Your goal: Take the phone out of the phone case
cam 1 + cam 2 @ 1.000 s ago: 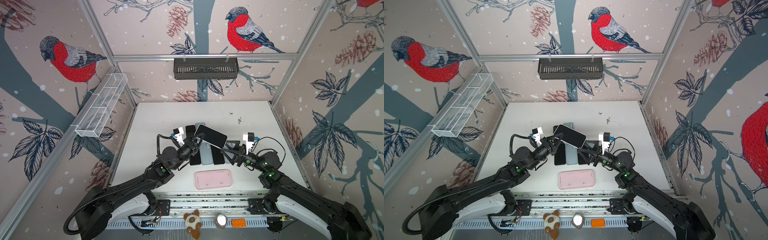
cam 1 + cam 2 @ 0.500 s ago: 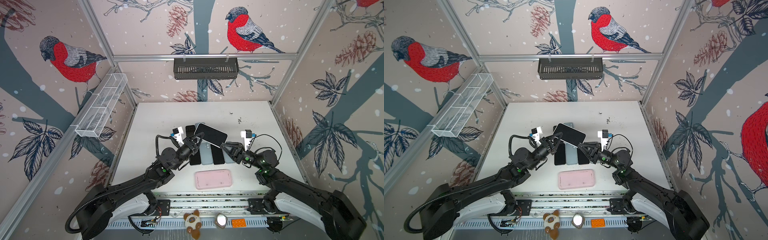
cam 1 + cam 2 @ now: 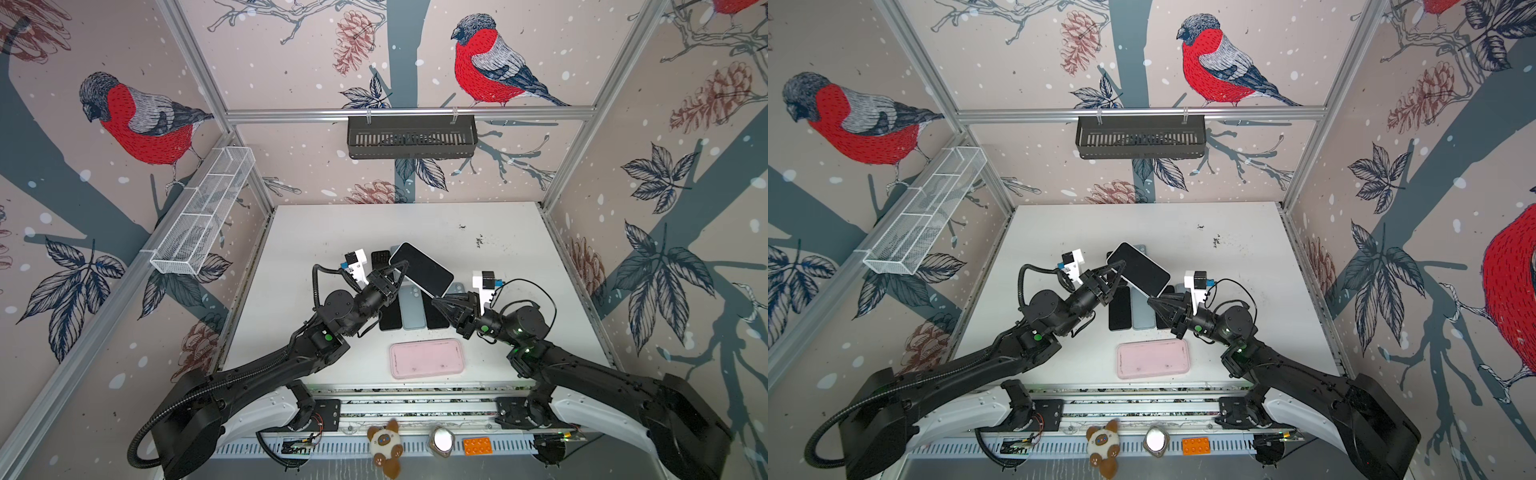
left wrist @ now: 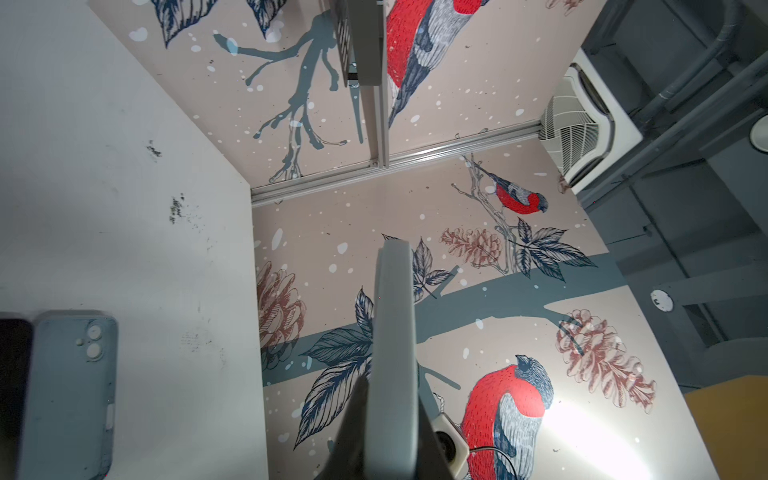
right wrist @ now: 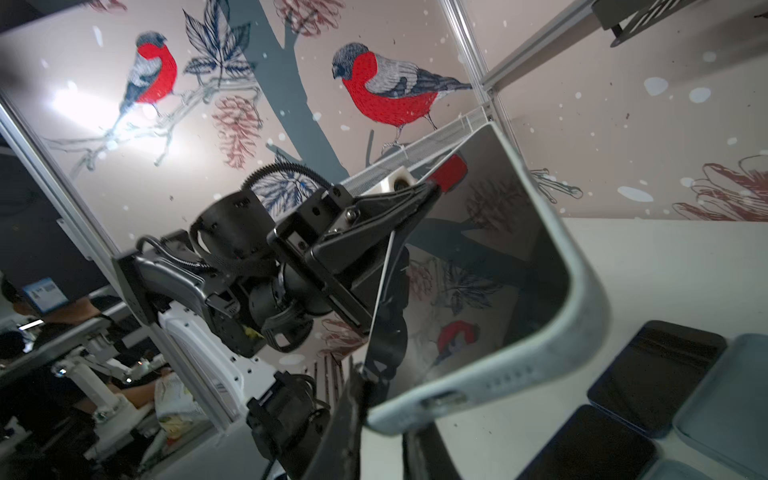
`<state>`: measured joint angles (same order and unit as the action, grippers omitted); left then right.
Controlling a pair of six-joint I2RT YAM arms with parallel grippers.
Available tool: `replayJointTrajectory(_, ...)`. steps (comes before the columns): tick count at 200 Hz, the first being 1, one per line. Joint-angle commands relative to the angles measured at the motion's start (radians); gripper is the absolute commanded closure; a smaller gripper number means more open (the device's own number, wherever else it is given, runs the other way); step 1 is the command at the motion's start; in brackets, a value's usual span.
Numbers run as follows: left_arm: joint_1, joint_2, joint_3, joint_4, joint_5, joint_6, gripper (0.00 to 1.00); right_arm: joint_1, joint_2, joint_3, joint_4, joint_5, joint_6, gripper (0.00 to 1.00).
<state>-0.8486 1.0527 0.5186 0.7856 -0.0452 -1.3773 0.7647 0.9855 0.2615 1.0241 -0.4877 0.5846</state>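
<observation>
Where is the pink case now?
In both top views the pink case lies flat near the table's front edge, just in front of the row of phones.

Beige-pink wallpapered walls (image 3: 291, 54), printed with red-breasted bullfinches, grey-blue branches, dark leaves and brownish pine cones, close the cell on three sides between silver aluminium profiles (image 3: 407, 112). A black slotted metal basket (image 3: 411, 136) hangs from the back rail. A long white wire-mesh tray (image 3: 203, 212) with compartments runs along the left wall. The flat white tabletop (image 3: 332, 232) bears dark scuff marks (image 3: 478, 241) toward the back. In the left wrist view a bright glare (image 4: 582, 432) washes over the wallpaper, and a white air-conditioning unit (image 4: 582, 133) shows beyond the frame.
</observation>
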Motion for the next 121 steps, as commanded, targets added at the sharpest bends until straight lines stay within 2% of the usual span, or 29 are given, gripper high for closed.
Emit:
replayJointTrajectory(1, -0.006, 0.004, 0.027, 0.058, 0.083, -0.039, 1.0, 0.004, 0.004, 0.004, -0.157, 0.057, -0.186, 0.87)
replayJointTrajectory(28, -0.006, 0.01, 0.036, 0.056, 0.098, -0.033, 1.0, -0.024, -0.023, 0.024, -0.18, 0.084, -0.193, 0.93)
replayJointTrajectory(62, -0.005, 0.012, 0.032, 0.07, 0.108, -0.034, 1.0, -0.076, -0.058, 0.034, -0.184, 0.067, -0.157, 0.95)
replayJointTrajectory(69, -0.002, 0.008, 0.026, 0.08, 0.107, -0.037, 1.0, -0.079, -0.069, 0.021, -0.174, 0.057, -0.152, 0.89)
replayJointTrajectory(79, 0.004, 0.002, 0.021, 0.087, 0.117, -0.041, 1.0, -0.079, -0.092, -0.005, -0.184, 0.061, -0.154, 0.73)
replayJointTrajectory(100, 0.02, -0.014, 0.019, 0.077, 0.14, -0.036, 1.0, -0.107, -0.154, -0.061, -0.248, 0.114, -0.133, 0.46)
replayJointTrajectory(121, 0.038, -0.03, 0.003, 0.079, 0.158, -0.032, 1.0, -0.224, -0.198, -0.067, -0.299, 0.029, -0.009, 0.35)
